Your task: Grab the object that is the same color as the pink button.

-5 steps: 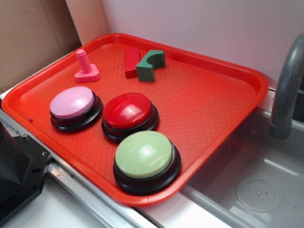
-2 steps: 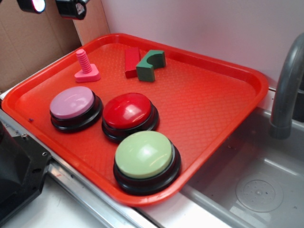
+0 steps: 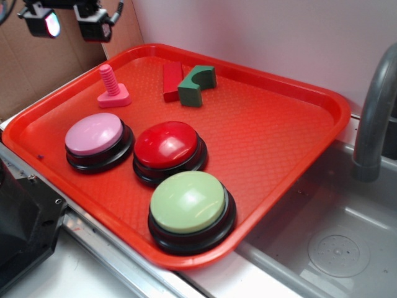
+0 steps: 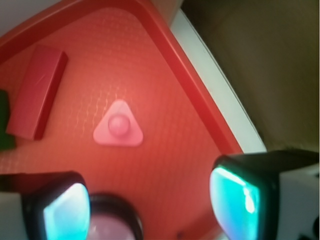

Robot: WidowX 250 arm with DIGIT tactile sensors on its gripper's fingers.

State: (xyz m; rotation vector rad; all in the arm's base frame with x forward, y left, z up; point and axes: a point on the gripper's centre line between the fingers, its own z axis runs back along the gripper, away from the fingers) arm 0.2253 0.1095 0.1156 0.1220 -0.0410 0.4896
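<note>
Bolt [image 3: 112,87]: hot-pink, upright on your orange tray [image 3: 273,136], just behind the pink button [image 3: 95,133].
Gripper [image 3: 67,22]: above the bolt, fingers spread, holding nothing.

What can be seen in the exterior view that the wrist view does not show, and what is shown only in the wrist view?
Only the exterior view shows the red button, the green button, the faucet and the sink. Only the wrist view shows the pink bolt from straight above, its rounded-triangle base visible between the open fingers of the end effector. Both views share the bolt, the red block, the orange-red tray, the pink button and the end effector.
</note>
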